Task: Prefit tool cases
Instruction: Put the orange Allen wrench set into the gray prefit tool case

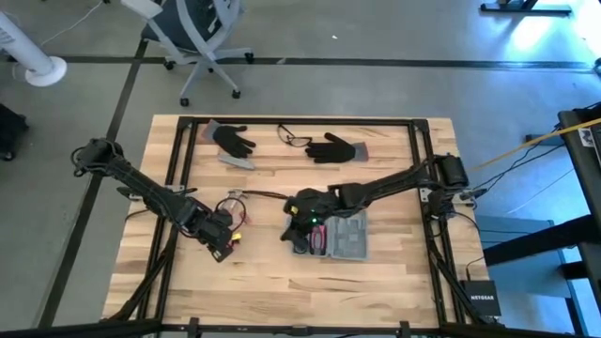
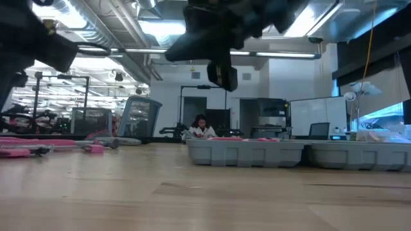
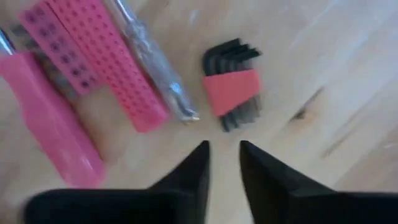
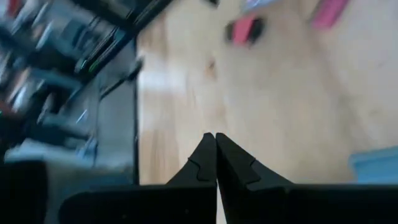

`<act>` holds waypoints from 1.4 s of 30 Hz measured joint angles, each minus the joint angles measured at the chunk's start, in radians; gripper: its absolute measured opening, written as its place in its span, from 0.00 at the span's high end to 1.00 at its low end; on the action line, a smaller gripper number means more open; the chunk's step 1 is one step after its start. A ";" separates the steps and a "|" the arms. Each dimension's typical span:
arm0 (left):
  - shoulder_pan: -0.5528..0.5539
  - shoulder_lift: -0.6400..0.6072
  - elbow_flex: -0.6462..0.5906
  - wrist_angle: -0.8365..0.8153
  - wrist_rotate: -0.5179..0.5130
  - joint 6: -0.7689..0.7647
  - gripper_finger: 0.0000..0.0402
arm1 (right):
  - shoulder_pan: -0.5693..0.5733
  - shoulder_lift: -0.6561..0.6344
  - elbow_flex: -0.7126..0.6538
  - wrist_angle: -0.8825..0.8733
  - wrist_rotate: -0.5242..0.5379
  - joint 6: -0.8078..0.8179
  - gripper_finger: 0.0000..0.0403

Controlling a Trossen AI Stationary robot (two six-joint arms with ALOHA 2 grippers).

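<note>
The grey-blue tool case (image 1: 344, 235) lies open and flat on the table right of the middle; the low view shows its two halves (image 2: 250, 153) side by side. My right gripper (image 1: 300, 235) hovers just left of the case, shut with nothing in it (image 4: 216, 140); a corner of the case (image 4: 376, 165) shows beside it. My left gripper (image 1: 223, 248) hangs over the loose tools left of the middle, pointing down. Its fingers stand a little apart (image 3: 224, 149), with nothing between them. Just beyond them lies a set of black hex keys in a red holder (image 3: 233, 93).
Pink and red-handled tools (image 3: 106, 68) lie on the wood beside the hex keys, also in the high view (image 1: 237, 211). Two black gloves (image 1: 235, 143) (image 1: 333, 148) and a pair of glasses (image 1: 293, 137) lie at the far edge. A black frame (image 1: 300, 121) borders the table.
</note>
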 joint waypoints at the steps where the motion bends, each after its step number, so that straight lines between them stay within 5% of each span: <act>1: 0.000 0.000 -0.014 0.006 -0.005 0.020 0.93 | 0.006 0.000 0.011 -0.009 0.047 0.024 1.00; 15: -0.072 0.001 -0.111 0.143 -0.125 -0.009 1.00 | 0.152 0.002 0.022 -0.025 0.385 0.466 1.00; 34: -0.085 0.140 -0.107 0.248 -0.203 -0.130 1.00 | 0.207 0.002 0.021 -0.068 0.456 0.444 1.00; 42: -0.139 0.161 -0.109 0.314 -0.225 -0.311 1.00 | 0.226 0.002 0.021 -0.091 0.425 0.504 1.00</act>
